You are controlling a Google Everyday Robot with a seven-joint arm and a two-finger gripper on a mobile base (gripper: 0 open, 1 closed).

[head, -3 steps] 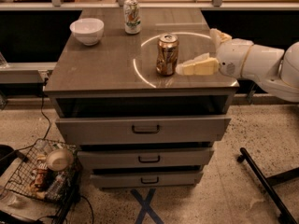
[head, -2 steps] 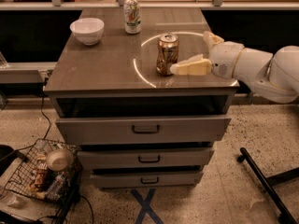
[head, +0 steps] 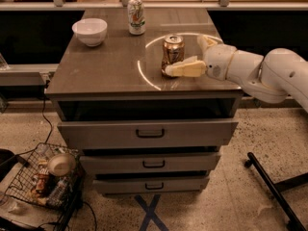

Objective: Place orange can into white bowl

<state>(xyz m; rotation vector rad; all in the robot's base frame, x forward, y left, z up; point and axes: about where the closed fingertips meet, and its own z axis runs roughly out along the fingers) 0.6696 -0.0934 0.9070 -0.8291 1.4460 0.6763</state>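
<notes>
The orange can (head: 172, 48) stands upright near the middle of the cabinet top (head: 106, 66), inside a bright ring of light. My gripper (head: 186, 55) comes in from the right at can height and is open. Its near finger reaches the can's front lower right side. Its far finger sits behind and to the right of the can. The can is not lifted. The white bowl (head: 90, 31) sits empty at the far left of the top, well left of the gripper.
A white-and-green can (head: 136, 16) stands at the back between bowl and orange can. The cabinet has closed drawers (head: 150, 133) below. A wire basket (head: 41, 179) with clutter and a tan bowl sits on the floor at left. A black stand leg (head: 272, 186) lies at right.
My gripper has moved left toward the orange can, and its near finger now reaches the can's front. The can and the bowl have not moved.
</notes>
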